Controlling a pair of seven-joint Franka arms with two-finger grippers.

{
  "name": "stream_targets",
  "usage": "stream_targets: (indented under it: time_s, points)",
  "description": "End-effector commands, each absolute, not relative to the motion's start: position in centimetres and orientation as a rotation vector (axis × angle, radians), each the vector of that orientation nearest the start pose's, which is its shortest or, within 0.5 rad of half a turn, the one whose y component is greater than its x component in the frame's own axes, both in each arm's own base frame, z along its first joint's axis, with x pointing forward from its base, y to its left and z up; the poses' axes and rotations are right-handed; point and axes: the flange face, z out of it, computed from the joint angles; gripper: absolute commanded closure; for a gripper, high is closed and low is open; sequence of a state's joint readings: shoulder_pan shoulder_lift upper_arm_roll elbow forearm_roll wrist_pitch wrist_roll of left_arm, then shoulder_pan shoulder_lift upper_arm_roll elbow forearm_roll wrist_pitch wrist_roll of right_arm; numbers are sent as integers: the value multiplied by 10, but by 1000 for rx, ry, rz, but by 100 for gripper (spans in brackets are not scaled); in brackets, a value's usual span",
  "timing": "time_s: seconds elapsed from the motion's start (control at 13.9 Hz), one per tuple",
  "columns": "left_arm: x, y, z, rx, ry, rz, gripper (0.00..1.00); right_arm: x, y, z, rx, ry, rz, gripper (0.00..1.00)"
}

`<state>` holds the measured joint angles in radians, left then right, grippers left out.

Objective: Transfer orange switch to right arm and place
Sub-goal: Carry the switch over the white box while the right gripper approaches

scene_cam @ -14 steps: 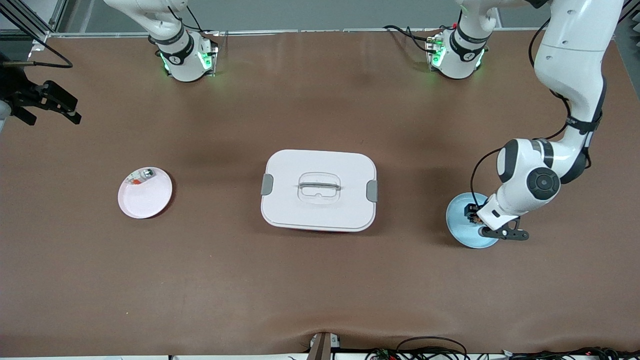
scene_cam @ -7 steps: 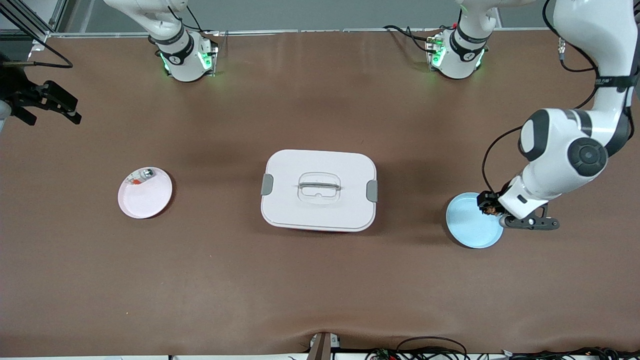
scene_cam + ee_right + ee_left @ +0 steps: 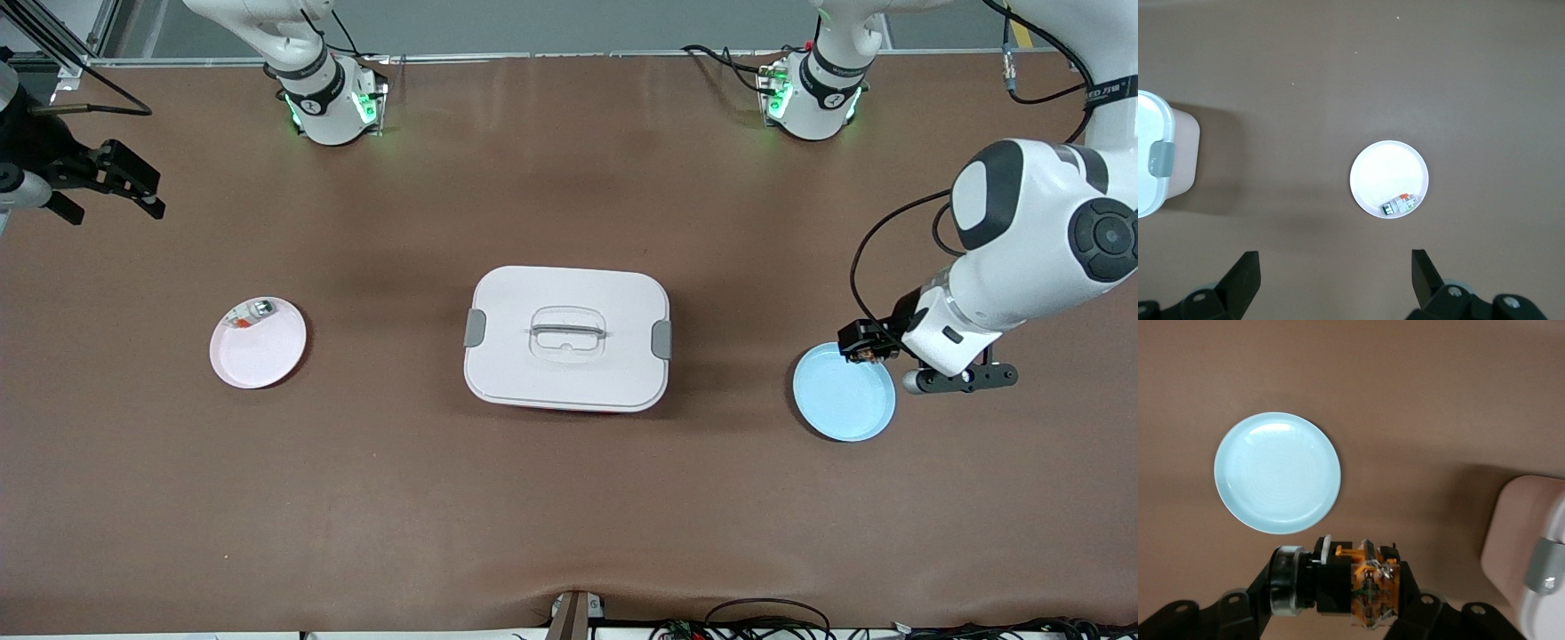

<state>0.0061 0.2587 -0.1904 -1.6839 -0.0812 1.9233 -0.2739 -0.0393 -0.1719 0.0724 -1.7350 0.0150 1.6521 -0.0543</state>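
I see the left pincer (image 3: 867, 348) clamped on the orange switch (image 3: 1355, 583), held in the air over the rim of the light blue plate (image 3: 845, 396) near the left arm's end of the table (image 3: 569, 498). The right pincer (image 3: 124, 182) waits over the table's edge at the right arm's end, fingers apart. The white lidded box (image 3: 567, 338) sits at the table's centre. The pink plate (image 3: 258, 347) carries a small part, probably a breaker (image 3: 1399, 205).
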Motion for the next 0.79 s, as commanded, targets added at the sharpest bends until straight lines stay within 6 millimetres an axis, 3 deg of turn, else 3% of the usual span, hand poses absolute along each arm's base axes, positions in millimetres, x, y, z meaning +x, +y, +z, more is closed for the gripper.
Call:
stream_targets:
  time_s: [0.0,0.29,0.43,0.72]
  points:
    - [620,-150,471,-3288,-349,119,100,509,37,651,-3142,-204,-161,0]
    - [605,-225,494,-3325,-608,172,100,506,83,642,-3130,-331,-107,0]
    - [596,-264,499,-3318,-701,210,100,494,127,642,-3128,-397,-85,0]
    - [582,-354,504,-3292,-987,343,100,458,239,629,-3136,-65,-55,0]
